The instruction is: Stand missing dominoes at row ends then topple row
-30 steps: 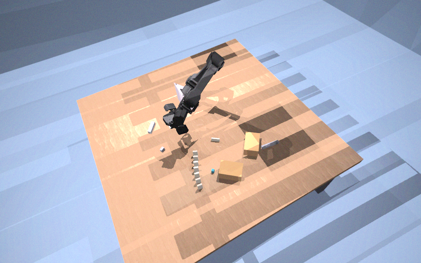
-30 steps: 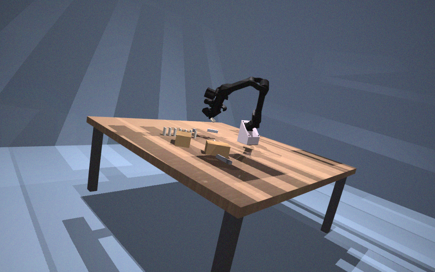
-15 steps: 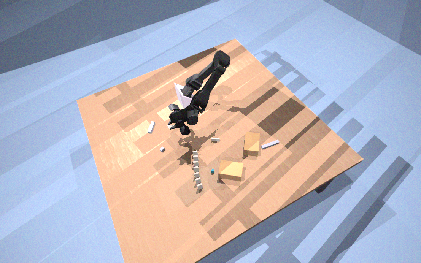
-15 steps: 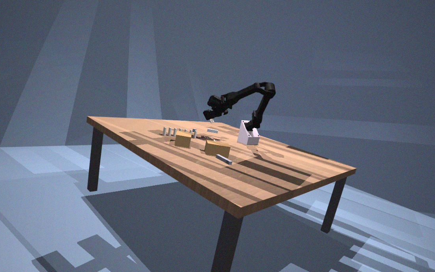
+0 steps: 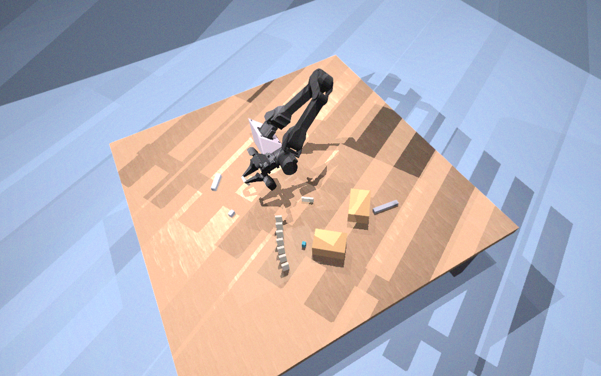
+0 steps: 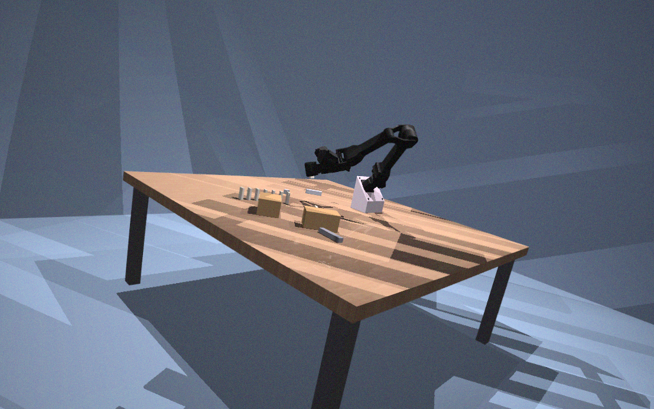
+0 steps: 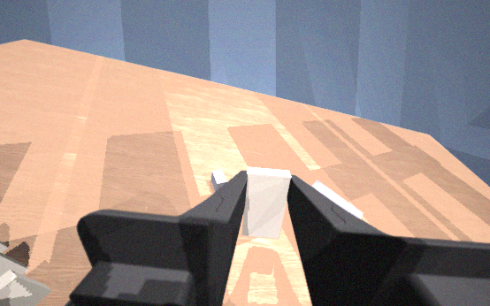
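Note:
My gripper (image 5: 244, 179) (image 7: 266, 179) is shut on a white domino (image 7: 266, 205), held in the air above the table. The fingers point outward at a low slant in the wrist view. In the exterior view only a sliver of the held domino (image 6: 311, 177) shows beneath the gripper. A row of several standing dominoes (image 5: 280, 241) (image 6: 249, 193) runs across the table, some way from my gripper; part of it is hidden behind a tan block in the exterior view. Another white domino (image 5: 307, 199) lies on its side near the row's end closest to the arm base.
Two tan blocks (image 5: 359, 205) (image 5: 329, 243) (image 6: 268, 205) (image 6: 320, 218) stand beside the row. A small blue cube (image 5: 303, 244) lies between row and block. A grey bar (image 5: 385, 207) (image 6: 330, 234), a white bar (image 5: 216, 181) (image 6: 313, 192) (image 7: 338, 200) and a small pale block (image 5: 231, 213) (image 7: 218, 178) lie farther off.

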{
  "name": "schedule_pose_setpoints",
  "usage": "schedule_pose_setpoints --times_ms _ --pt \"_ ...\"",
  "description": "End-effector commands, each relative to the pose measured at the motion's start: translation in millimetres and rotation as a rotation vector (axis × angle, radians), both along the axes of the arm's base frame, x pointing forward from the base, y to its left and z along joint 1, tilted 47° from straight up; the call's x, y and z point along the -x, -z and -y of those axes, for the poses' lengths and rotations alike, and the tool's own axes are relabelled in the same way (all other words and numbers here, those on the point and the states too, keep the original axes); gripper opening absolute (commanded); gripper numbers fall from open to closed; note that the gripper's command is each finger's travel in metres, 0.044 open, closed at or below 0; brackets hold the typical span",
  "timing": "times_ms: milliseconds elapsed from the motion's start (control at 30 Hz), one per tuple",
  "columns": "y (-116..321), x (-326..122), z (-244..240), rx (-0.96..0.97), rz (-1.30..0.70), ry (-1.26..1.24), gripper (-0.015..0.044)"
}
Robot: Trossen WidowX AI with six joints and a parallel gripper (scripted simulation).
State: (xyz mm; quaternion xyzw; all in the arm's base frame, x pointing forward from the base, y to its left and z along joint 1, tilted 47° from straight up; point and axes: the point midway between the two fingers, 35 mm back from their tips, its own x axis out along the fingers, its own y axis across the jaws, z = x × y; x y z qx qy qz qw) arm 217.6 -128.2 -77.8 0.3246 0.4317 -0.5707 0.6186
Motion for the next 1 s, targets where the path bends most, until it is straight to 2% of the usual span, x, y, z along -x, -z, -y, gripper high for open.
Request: schedule_pose_setpoints --times_ms 0,300,967 --pt "-7 0 -3 0.076 0.063 0.011 0.0107" --pt "-23 2 -8 0.219 0.217 0.042 0.0107" --pt "-23 2 -9 0.221 0.220 0.042 0.0107"
